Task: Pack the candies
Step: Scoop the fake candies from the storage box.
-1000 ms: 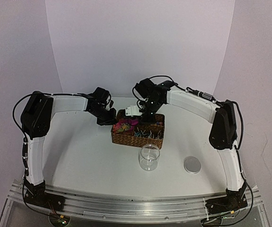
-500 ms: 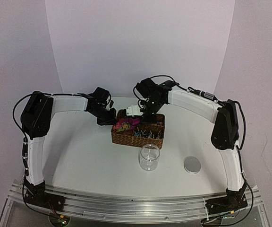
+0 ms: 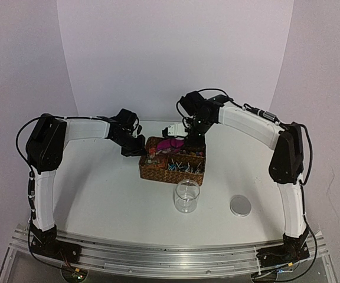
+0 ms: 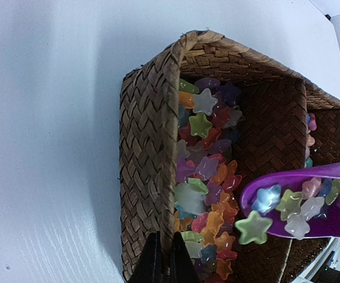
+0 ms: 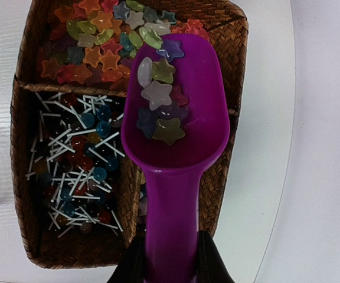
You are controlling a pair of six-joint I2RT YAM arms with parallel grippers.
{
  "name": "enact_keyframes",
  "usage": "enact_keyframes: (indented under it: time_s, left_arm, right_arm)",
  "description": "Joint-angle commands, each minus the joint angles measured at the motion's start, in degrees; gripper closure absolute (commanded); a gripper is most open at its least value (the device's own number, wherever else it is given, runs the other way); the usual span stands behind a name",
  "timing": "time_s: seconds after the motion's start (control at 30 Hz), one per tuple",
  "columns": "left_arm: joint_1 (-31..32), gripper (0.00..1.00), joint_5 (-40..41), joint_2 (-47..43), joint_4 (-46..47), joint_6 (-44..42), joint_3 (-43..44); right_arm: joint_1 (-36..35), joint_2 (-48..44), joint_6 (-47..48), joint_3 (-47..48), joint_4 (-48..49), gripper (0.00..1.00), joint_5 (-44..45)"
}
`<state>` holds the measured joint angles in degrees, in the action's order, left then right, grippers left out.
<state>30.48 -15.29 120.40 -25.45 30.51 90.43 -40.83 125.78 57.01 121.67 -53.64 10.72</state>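
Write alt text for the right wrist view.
The right gripper holds a purple scoop by its handle, its bowl carrying several star-shaped candies over a wicker basket. The compartment at the top of the frame holds more star candies in mixed colours; the one below it holds white-sticked lollipops.

No legible text, label, brand or number anywhere.

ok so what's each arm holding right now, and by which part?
Right gripper holds the magenta scoop by its handle, with candies in its bowl. Left gripper pinches the basket by the rim of its side wall.
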Motion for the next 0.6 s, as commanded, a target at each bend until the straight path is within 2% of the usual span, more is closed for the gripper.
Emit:
enact_keyframes:
  time_s: [0.0,0.17,0.4,0.57]
  left_arm:
    - [-0.32,1.00,-0.37,-0.25,-0.40,1.30,0.34]
    - [-0.33,1.00,-0.39,-0.34,-0.32,1.21,0.27]
    - [-0.52,1.00,-0.81,-0.16,-0.04,1.50,-0.09]
    - [-1.02,1.00,-1.55,-0.22,0.48,1.95,-0.85]
  right_arm:
    - [1.45,-0.98,-3.25,-0.77,-3.08,1.00,-6.63]
    - [3.99,-1.90,-7.00,-2.44,-2.92,1.00,-15.65]
    - [5.56,-4.04,-9.38,-5.16,-1.20,1.00,-20.66]
    - [6.15,-9.37,-9.60,-10.05,2.36,1.00,-23.06]
